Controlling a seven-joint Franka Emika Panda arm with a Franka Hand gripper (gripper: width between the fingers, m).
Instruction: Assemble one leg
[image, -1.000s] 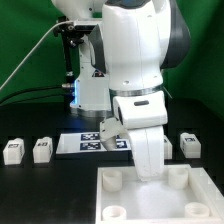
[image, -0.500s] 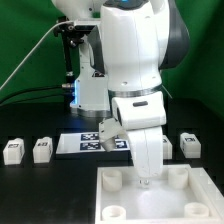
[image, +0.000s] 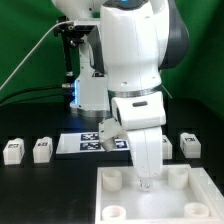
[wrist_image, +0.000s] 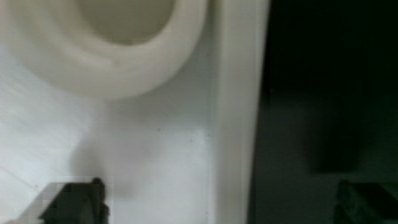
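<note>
The big white tabletop panel (image: 200, 205) with round corner sockets lies at the front. My gripper (image: 147, 183) is low over its back part, between two sockets. In the wrist view the gripper (wrist_image: 219, 205) is open, fingertips (wrist_image: 75, 200) wide apart, straddling the panel's rim (wrist_image: 231, 120) next to a round socket (wrist_image: 125, 40), with nothing held. Small white legs with marker tags stand on the black table: two at the exterior view's left (image: 13, 150) (image: 42, 149) and one at its right (image: 188, 144).
The marker board (image: 85, 142) lies flat behind the panel, under the arm. Another small white part (image: 166, 147) shows just beside the arm at the exterior view's right. The robot base and cables stand at the back.
My gripper has opened over the last second; it has stayed in place. The parts have not moved.
</note>
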